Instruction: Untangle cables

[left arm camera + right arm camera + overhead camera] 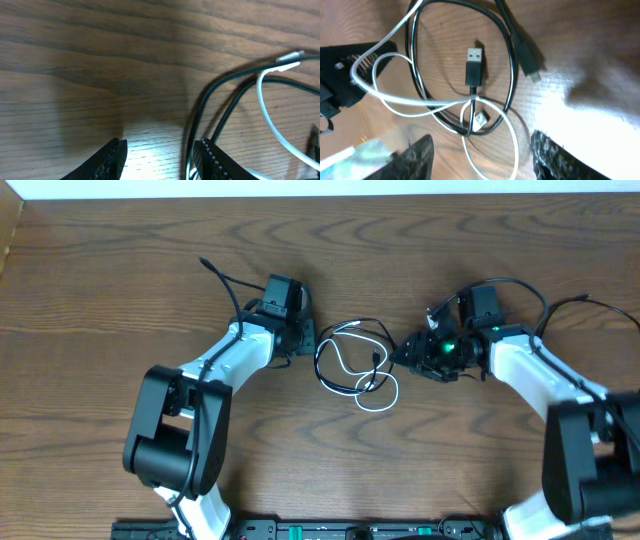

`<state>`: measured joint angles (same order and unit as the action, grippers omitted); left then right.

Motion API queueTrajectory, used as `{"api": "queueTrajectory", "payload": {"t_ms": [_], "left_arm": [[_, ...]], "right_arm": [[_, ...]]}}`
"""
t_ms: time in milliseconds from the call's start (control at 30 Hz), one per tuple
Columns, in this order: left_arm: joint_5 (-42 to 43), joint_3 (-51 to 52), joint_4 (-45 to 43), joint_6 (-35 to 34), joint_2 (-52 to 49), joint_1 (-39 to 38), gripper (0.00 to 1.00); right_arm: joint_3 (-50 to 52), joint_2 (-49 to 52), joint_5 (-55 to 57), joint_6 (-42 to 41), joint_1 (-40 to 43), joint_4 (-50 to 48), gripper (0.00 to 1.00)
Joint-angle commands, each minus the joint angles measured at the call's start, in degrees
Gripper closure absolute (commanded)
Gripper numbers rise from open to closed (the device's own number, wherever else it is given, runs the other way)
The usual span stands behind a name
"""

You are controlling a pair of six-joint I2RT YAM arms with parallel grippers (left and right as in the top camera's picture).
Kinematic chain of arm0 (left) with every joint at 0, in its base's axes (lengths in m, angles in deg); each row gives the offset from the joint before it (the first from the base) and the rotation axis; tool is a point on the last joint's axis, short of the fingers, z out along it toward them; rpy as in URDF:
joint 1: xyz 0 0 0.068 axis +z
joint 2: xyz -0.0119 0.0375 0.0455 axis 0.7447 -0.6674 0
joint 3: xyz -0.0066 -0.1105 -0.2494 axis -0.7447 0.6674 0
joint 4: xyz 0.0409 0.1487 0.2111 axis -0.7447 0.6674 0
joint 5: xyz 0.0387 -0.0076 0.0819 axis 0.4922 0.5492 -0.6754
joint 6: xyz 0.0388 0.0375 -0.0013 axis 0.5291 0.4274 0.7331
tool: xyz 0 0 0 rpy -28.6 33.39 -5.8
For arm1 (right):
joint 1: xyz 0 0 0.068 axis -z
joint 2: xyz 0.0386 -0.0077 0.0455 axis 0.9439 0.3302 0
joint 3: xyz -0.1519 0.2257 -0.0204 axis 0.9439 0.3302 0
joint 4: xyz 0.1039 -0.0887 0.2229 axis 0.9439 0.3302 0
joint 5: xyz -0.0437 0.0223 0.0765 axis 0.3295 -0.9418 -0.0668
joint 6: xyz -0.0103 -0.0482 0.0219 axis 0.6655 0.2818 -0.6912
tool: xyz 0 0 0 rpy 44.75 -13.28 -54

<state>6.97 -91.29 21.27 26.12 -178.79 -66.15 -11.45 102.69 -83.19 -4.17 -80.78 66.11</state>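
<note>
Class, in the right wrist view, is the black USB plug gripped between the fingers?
No, the black USB plug lies on the table, apart from both fingers.

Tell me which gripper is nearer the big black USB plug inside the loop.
Right. The right gripper sits at the cables' edge beside the black USB plug; the left gripper is across the cables.

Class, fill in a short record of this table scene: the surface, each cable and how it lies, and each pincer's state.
surface: wooden table
black cable: coiled in a loop, USB plug lying inside it
white cable: crosses the black cable several times, tangled with it
left pincer: open, at the edge of the cables
right pincer: open, low over a white loop, gripping nothing
</note>
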Motion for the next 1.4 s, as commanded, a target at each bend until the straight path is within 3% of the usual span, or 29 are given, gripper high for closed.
{"api": "queueTrajectory", "payload": {"t_ms": [0, 367, 733, 967, 1367], "left_arm": [[2.5, -0.6, -0.6, 0.5, -0.6, 0.3, 0.52], [2.8, -0.6, -1.0, 0.1, -3.4, 0.3, 0.53], [2.8, -0.6, -1.6, 0.1, -3.4, 0.3, 0.53], [2.8, -0.6, -1.7, 0.1, -3.4, 0.3, 0.53], [2.8, -0.6, -1.7, -0.1, -3.4, 0.3, 0.53]], "right_arm": [[-0.2, -3.6, 8.3, -1.4, -2.2, 2.6, 0.41], [-0.2, -3.1, 17.5, -2.2, -10.3, 11.1, 0.36], [-0.1, -0.2, 29.2, -4.4, -15.7, 14.4, 0.47], [-0.2, 2.1, 28.4, -2.5, -17.2, 12.0, 0.45], [-0.2, 2.2, 29.4, -2.9, -17.1, 13.1, 0.53]]}}
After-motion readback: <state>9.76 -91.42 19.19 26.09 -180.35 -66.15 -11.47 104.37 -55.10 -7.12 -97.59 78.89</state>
